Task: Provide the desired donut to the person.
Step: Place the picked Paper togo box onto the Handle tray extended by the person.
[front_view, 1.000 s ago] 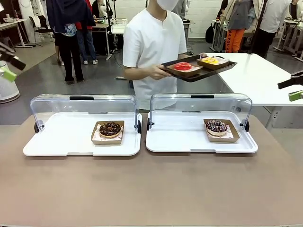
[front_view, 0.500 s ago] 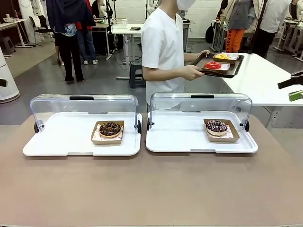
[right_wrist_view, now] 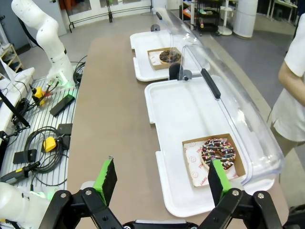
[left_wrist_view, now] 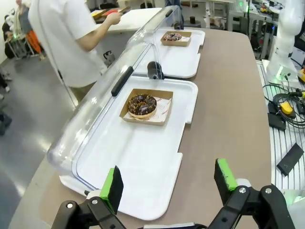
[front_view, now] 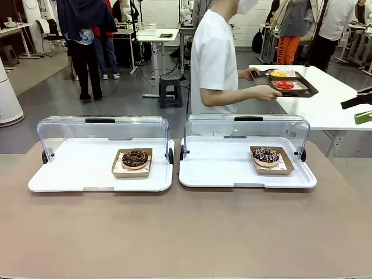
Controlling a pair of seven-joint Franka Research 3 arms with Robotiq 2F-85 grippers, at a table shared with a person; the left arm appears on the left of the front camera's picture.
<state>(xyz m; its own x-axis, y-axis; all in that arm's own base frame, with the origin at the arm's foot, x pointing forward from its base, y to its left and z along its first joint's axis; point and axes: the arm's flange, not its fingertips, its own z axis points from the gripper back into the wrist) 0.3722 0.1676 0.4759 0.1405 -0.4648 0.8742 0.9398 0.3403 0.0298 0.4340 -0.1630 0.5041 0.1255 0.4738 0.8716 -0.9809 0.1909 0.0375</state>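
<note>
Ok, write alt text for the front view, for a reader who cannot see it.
Two white lidded trays sit side by side on a brown table, lids open, each holding one chocolate donut in a cardboard tray: the left donut and the sprinkled right donut. Behind them the person in white, turned sideways, holds a dark serving tray with a red and a yellow donut.
</note>
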